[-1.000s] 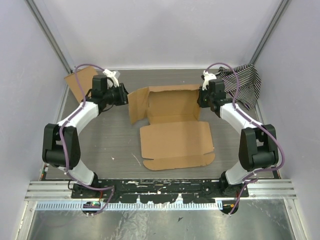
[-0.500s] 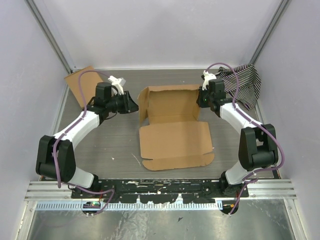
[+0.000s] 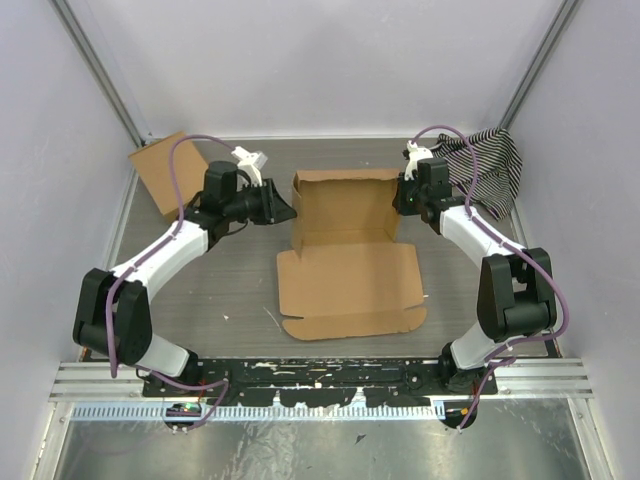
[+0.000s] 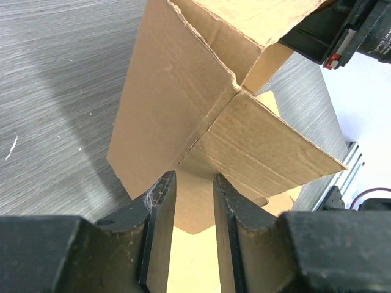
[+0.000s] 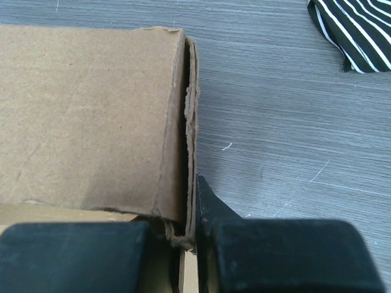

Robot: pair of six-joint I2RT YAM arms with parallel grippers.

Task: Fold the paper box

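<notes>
The paper box lies mid-table, its front lid panel flat and its back walls raised. My left gripper is at the box's left side, fingertips against the upright left flap. In the left wrist view the jaws stand narrowly apart with nothing between them, and the brown flap is just beyond the tips. My right gripper is at the box's right wall. In the right wrist view it is shut on the doubled edge of that wall. One fingertip shows and the other is hidden behind cardboard.
A black-and-white striped cloth lies at the back right, also in the right wrist view. A smaller plain cardboard rectangle lies at the back left. Enclosure walls stand close on both sides and at the back.
My left gripper has moved right and pushed the box's left flap from splayed outward to upright. The right gripper has stayed on the right wall.
</notes>
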